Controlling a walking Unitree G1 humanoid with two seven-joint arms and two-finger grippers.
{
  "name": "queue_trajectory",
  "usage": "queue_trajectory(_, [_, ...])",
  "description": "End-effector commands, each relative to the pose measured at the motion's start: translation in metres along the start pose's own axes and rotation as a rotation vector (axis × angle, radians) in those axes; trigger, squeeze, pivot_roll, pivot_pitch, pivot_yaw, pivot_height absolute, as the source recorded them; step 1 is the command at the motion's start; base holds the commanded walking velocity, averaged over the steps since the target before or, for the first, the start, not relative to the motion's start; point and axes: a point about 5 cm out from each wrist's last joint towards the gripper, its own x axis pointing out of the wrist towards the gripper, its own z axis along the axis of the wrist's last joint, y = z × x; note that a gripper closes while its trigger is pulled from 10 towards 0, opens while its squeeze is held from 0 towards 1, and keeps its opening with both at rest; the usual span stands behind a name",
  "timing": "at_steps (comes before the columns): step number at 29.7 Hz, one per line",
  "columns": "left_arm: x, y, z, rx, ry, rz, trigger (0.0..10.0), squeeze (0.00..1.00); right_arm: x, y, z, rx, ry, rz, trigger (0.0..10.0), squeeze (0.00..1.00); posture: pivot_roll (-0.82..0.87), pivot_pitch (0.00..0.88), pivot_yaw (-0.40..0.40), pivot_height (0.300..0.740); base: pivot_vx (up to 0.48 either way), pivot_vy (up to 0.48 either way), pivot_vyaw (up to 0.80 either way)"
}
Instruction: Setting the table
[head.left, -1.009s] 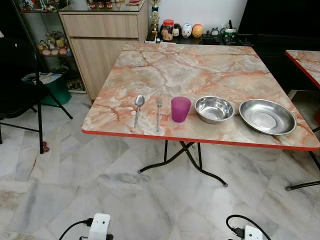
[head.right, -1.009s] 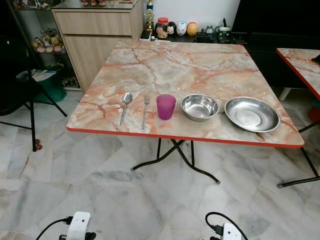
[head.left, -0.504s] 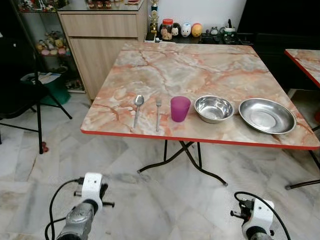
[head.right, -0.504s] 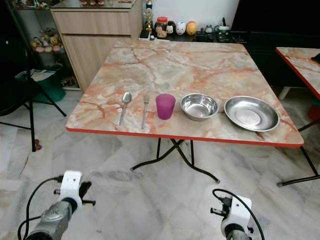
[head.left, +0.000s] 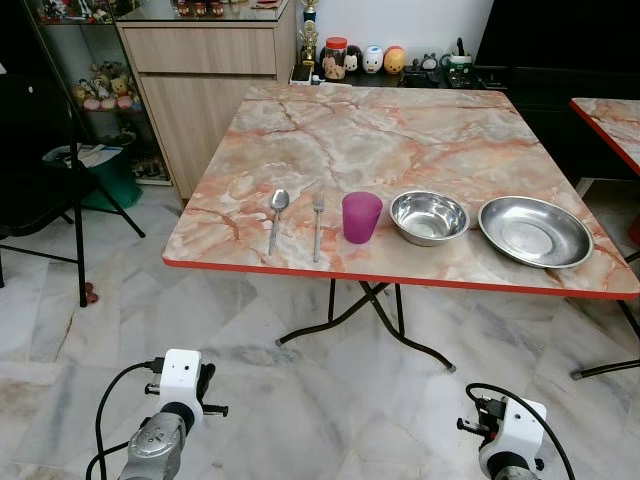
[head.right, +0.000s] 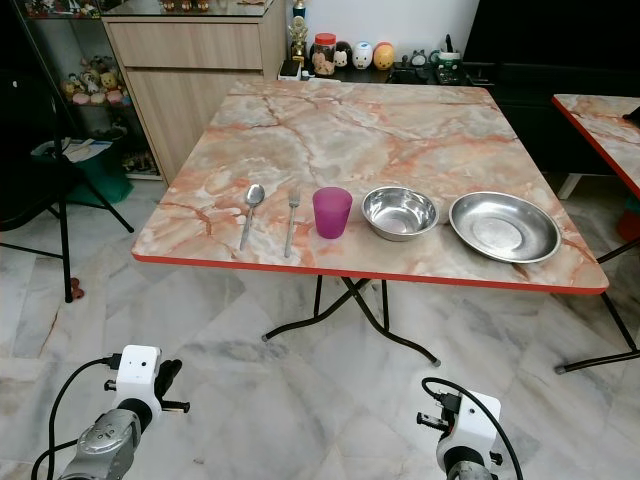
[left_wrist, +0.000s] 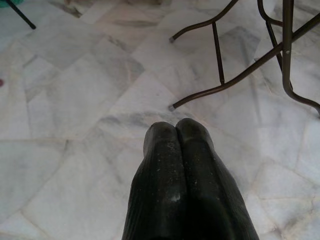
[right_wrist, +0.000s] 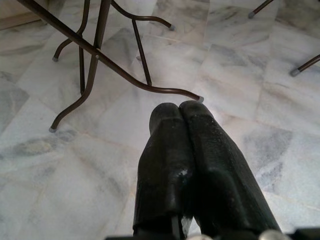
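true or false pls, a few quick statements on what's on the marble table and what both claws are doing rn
1. The spoon lies left of the fork. True.
2. The purple cup lies tipped on its side. False: it stands upright.
3. The small steel bowl sits between the cup and the wide steel dish. True.
4. The left claw grips the spoon. False: it is shut on nothing, low over the floor.
5. The right claw is open above the table. False: shut, below table height.
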Motion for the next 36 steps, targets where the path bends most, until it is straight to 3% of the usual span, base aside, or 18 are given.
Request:
queue_trajectory(1, [0.001, -0.002, -0.002, -0.021, 0.024, 0.002, 10.0, 0.00, 0.003, 0.003, 0.005, 0.000, -0.010, 0.009, 10.0, 0.00, 0.01, 0.017, -0.007, 0.740, 0.000, 0.000, 0.00])
queue_trajectory(4, [0.000, -0.003, -0.008, 0.000, 0.066, 0.005, 10.0, 0.00, 0.005, 0.006, 0.008, 0.006, -0.021, 0.018, 10.0, 0.00, 0.01, 0.019, -0.005, 0.740, 0.000, 0.000, 0.00])
queue_trajectory(5, [0.000, -0.003, -0.008, 0.000, 0.067, 0.007, 10.0, 0.00, 0.006, 0.006, 0.010, 0.007, -0.029, 0.021, 10.0, 0.30, 0.01, 0.019, -0.005, 0.740, 0.000, 0.000, 0.00])
queue_trajectory(6, [0.000, -0.003, -0.008, -0.001, 0.065, 0.007, 10.0, 0.00, 0.007, 0.006, 0.011, 0.008, -0.032, 0.021, 10.0, 0.30, 0.01, 0.019, -0.005, 0.740, 0.000, 0.000, 0.00])
queue_trajectory(7, [0.000, -0.003, -0.008, -0.002, 0.063, 0.007, 10.0, 0.00, 0.007, 0.006, 0.011, 0.006, -0.032, 0.021, 10.0, 0.60, 0.00, 0.021, -0.002, 0.740, 0.000, 0.000, 0.00])
queue_trajectory(8, [0.000, -0.003, -0.008, -0.002, 0.063, 0.007, 10.0, 0.00, 0.007, 0.006, 0.011, 0.006, -0.032, 0.021, 10.0, 0.60, 0.00, 0.021, -0.002, 0.740, 0.000, 0.000, 0.00])
queue_trajectory(9, [0.001, -0.003, -0.007, -0.002, 0.061, 0.007, 10.0, 0.00, 0.007, 0.005, 0.011, 0.005, -0.029, 0.019, 10.0, 1.00, 0.00, 0.023, -0.004, 0.740, 0.000, 0.000, 0.00])
queue_trajectory(15, [0.001, -0.004, -0.007, -0.004, 0.063, 0.010, 10.0, 0.00, 0.005, 0.005, 0.005, -0.006, 0.009, 0.018, 10.0, 0.99, 0.01, 0.027, -0.005, 0.740, 0.000, 0.000, 0.00])
queue_trajectory(16, [0.001, -0.004, -0.007, -0.004, 0.064, 0.010, 10.0, 0.00, 0.005, 0.006, 0.003, -0.009, 0.024, 0.024, 10.0, 0.00, 0.01, 0.026, -0.007, 0.740, 0.000, 0.000, 0.00])
queue_trajectory(24, [0.000, -0.004, -0.011, 0.001, 0.096, 0.015, 10.0, 0.02, -0.001, 0.003, -0.016, -0.045, 0.150, 0.007, 10.0, 0.00, 0.01, 0.026, -0.007, 0.740, 0.000, 0.000, 0.00])
queue_trajectory(25, [0.000, -0.004, -0.012, -0.002, 0.096, 0.009, 10.0, 0.67, -0.002, 0.002, -0.017, -0.039, 0.154, 0.005, 10.0, 0.00, 0.01, 0.027, -0.008, 0.740, 0.000, 0.000, 0.00])
queue_trajectory(26, [-0.001, -0.004, -0.012, -0.012, 0.092, 0.000, 10.0, 1.00, -0.002, 0.002, -0.017, -0.037, 0.149, 0.005, 10.0, 0.00, 0.01, 0.027, -0.008, 0.740, 0.000, 0.000, 0.00])
queue_trajectory(36, [0.000, -0.004, -0.011, -0.014, 0.089, -0.005, 10.0, 1.00, 0.003, 0.001, -0.006, -0.026, 0.102, 0.008, 10.0, 0.00, 0.01, 0.028, -0.005, 0.740, 0.000, 0.000, 0.00])
